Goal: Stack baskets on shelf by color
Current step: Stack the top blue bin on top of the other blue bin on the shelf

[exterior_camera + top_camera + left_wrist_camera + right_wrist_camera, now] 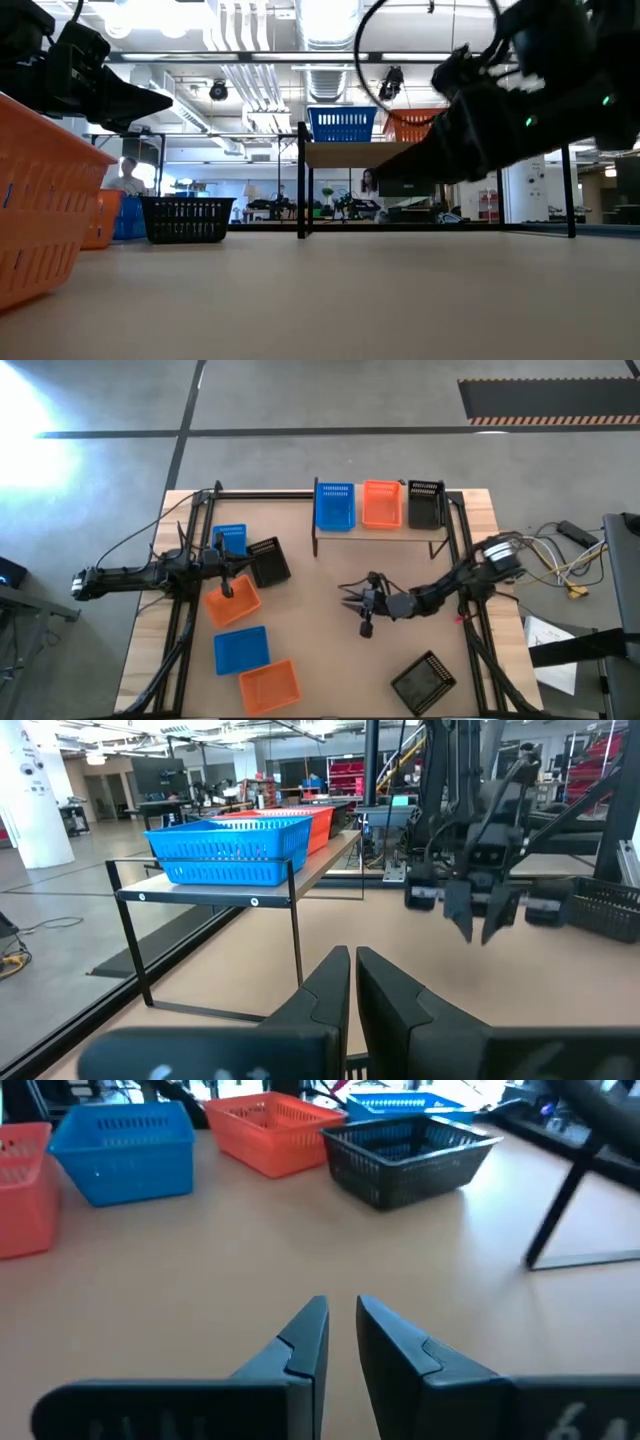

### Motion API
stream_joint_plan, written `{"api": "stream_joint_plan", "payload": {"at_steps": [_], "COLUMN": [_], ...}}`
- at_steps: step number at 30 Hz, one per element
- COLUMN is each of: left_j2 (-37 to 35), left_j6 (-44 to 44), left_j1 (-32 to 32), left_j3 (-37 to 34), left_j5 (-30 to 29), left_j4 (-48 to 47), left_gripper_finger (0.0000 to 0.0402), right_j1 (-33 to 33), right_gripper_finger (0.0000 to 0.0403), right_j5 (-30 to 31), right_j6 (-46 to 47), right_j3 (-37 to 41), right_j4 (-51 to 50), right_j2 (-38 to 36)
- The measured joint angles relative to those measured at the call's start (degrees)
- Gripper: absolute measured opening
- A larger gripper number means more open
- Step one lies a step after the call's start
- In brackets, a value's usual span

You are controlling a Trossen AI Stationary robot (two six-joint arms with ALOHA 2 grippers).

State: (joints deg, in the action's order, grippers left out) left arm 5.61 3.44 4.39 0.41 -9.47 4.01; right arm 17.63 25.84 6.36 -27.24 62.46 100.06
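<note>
The right gripper [362, 610], empty with fingers narrowly parted, hovers mid-table facing the loose baskets [232, 603] clustered at the left; the left gripper [228, 574], pressed shut, sits right over them and is nearer; the shelf [375, 528] stands at the far edge.

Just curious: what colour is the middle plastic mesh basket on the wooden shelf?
Orange; the high view shows it best.

Three baskets [378, 505] on shelf [440, 528]; six on table [320, 640].
</note>
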Motion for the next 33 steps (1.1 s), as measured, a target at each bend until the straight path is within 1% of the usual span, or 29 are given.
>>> {"api": "stream_joint_plan", "payload": {"at_steps": [4,7,9,11,13,15,16,18,21,23,27,30,33], "left_j2": [0.0,0.0,0.0,0.0,0.1,0.6,1.3,3.4,9.9,15.9,27.7,36.6,44.9], "left_j6": [0.0,0.0,-0.6,-5.3,-10.2,-10.6,-10.6,-10.4,-9.4,-8.4,-7.1,-7.7,-11.8], "left_j1": [0.0,0.0,0.0,0.0,0.0,0.1,0.1,-0.2,-0.6,-1.0,-1.5,-1.5,-1.5], "left_j3": [0.0,0.0,0.0,0.0,0.0,0.0,0.0,0.9,6.3,11.6,25.9,37.4,47.5], "left_j5": [0.0,0.0,0.1,0.7,0.5,0.0,0.7,2.5,2.7,1.0,-4.2,-8.1,-11.0], "left_j4": [0.1,2.9,5.3,8.1,12.7,17.2,19.0,17.9,10.0,0.6,-21.3,-41.6,-59.2], "left_gripper_finger": [0.0006,0.0006,0.0006,0.0006,0.0006,0.0006,0.0006,0.0006,0.0006,0.0006,0.0006,0.0006,0.0007], "right_j1": [-0.3,0.0,0.0,0.0,0.0,0.0,0.0,-0.2,-0.7,-1.1,-1.2,-1.2,-1.2], "right_gripper_finger": [0.0047,0.0047,0.0047,0.0047,0.0047,0.0047,0.0047,0.0047,0.0047,0.0047,0.0047,0.0047,0.0047], "right_j5": [-0.8,-0.4,0.0,0.5,2.8,5.6,7.1,9.6,11.7,11.7,11.7,11.7,11.7], "right_j6": [-1.3,-1.5,-1.5,-1.6,-2.4,-2.6,-2.6,-2.7,-2.5,-2.5,-2.8,-2.9,-3.0], "right_j3": [-0.3,0.5,1.6,2.9,4.4,5.7,6.3,7.1,7.9,8.2,7.8,7.5,7.5], "right_j4": [7.8,9.2,9.0,9.1,9.1,9.0,9.0,9.1,9.0,9.0,8.7,7.6,7.2], "right_j2": [5.5,6.2,5.2,3.3,1.5,-0.2,-0.8,-1.7,-2.1,-2.1,-1.6,-1.7,-1.7]}}
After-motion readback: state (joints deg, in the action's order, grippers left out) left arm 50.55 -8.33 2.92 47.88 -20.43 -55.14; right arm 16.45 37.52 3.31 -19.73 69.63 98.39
